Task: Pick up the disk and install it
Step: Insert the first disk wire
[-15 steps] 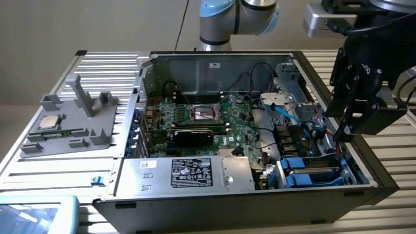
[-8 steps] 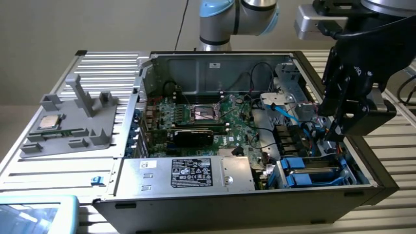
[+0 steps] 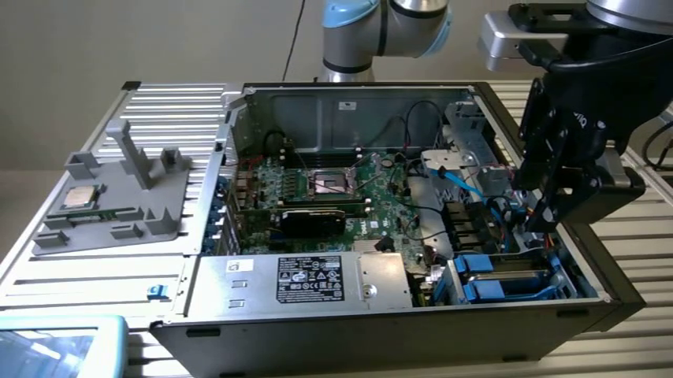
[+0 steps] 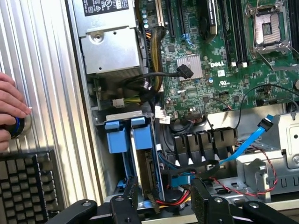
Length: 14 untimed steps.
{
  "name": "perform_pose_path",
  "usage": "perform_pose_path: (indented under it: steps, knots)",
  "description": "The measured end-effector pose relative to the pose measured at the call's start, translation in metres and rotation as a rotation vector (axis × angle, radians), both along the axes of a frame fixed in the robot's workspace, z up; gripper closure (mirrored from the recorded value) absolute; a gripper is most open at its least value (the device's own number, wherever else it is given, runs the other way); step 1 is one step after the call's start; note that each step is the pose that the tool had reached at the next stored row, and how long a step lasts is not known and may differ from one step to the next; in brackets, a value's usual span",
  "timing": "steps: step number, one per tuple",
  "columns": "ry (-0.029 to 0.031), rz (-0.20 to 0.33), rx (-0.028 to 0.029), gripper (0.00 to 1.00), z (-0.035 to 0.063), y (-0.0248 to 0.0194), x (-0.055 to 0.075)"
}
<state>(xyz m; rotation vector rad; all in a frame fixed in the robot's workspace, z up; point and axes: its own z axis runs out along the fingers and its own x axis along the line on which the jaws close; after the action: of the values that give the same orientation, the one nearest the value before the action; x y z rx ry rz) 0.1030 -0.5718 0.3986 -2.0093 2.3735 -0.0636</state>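
Note:
The disk (image 3: 503, 277) sits in the drive bay at the case's front corner on the exterior view's right, with its blue carrier frame around it. In the wrist view the disk (image 4: 148, 170) stands on edge between blue rails, with blue carrier tabs at its end. My black gripper (image 3: 552, 220) hangs over the case's side wall, just above and behind that bay. The gripper (image 4: 166, 205) is open. Its two fingers (image 4: 126, 203) stand wide apart and hold nothing, with the disk's cabled end and red, yellow and black wires below them.
The open computer case (image 3: 226, 157) holds a motherboard (image 3: 326, 189) and a silver power supply (image 3: 305, 279). A blue data cable (image 4: 247, 142) loops near the bay. A grey fixture (image 3: 116, 197) holding a CPU chip (image 3: 82, 197) lies on the exterior view's left. A person's hand (image 4: 9, 107) and a keyboard (image 4: 28, 182) are outside the case.

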Motion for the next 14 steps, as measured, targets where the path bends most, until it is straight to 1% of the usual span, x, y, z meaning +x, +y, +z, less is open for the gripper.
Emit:
perform_pose_path:
  steps: [1, 3, 4, 5, 9, 12, 14]
  knots:
    - [0.0031, 0.007, -0.0001, 0.43, -0.0003, -0.0001, 0.000]
    - [0.0070, 0.020, 0.0000, 0.43, -0.0007, -0.0002, 0.001]
    - [0.0077, 0.026, -0.0002, 0.43, -0.0007, -0.0003, 0.002]
    - [0.0080, 0.033, 0.0007, 0.43, -0.0007, -0.0003, 0.003]
    - [0.0093, 0.075, 0.0068, 0.43, -0.0009, -0.0003, 0.006]
    - [0.0105, 0.108, 0.0096, 0.43, -0.0011, -0.0003, 0.009]
    - [0.0113, 0.125, 0.0102, 0.43, -0.0011, -0.0003, 0.011]
